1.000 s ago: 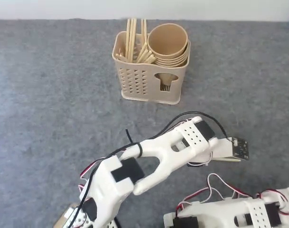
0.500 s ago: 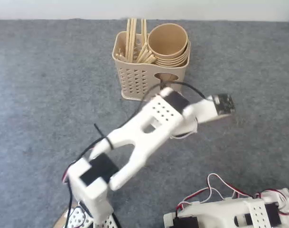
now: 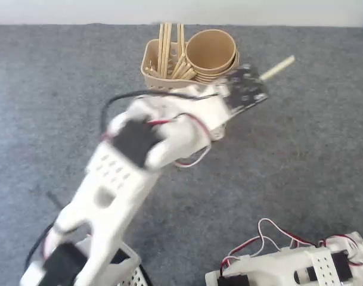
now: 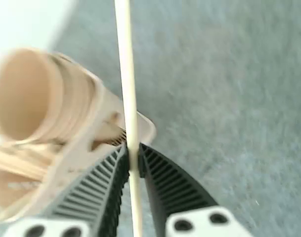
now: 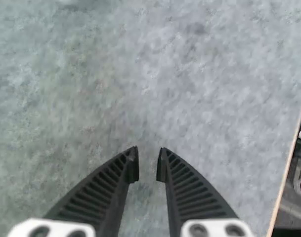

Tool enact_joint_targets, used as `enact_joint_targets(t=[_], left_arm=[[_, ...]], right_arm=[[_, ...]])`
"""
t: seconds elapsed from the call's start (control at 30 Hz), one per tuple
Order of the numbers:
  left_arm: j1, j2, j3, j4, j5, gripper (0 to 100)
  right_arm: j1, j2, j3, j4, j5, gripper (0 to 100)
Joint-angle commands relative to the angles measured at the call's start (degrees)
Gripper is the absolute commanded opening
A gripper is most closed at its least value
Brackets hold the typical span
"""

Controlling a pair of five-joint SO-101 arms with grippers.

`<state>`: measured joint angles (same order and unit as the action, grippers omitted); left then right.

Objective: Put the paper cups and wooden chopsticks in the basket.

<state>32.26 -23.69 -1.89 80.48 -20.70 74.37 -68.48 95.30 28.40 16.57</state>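
Closest to you, your right gripper (image 5: 147, 165) sits over the grey mat (image 5: 214, 74), jaws just a narrow slit apart, nothing in them. Further out, your left gripper (image 4: 133, 150) is pinched tight on one wooden chopstick (image 4: 124, 74) right beside the basket (image 3: 146, 62), the stick's free end poking out past the basket's corner. Near the mat's far edge, the basket holds stacked paper cups (image 3: 211, 50) and a bunch of chopsticks (image 3: 167, 44) standing upright.
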Motion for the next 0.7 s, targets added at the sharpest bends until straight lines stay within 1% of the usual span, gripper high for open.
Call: enact_joint_targets(t=[0.0,0.17,0.33,0.5,0.57,0.67], left_arm=[[-2.81,-12.04,2.59,-4.4,1.58,1],[-8.7,-27.16,15.96,-16.09,11.6,1],[-17.23,-38.68,27.74,-25.32,18.37,1],[-24.97,-42.11,33.19,-30.95,22.51,1],[-27.96,-42.02,34.77,-33.67,23.91,1],[-31.3,-42.02,38.11,-38.95,26.11,1]], right_arm=[[-2.68,-1.19,0.97,4.26,0.7,7.6],[-8.13,-1.19,0.97,7.43,0.7,7.6],[-15.78,-1.19,0.62,8.22,0.7,7.6],[-24.4,-1.27,-0.62,8.57,0.62,7.6],[-28.0,-1.27,-2.46,11.12,-1.67,7.6],[-34.95,-1.27,-5.98,17.98,-7.91,7.6]])
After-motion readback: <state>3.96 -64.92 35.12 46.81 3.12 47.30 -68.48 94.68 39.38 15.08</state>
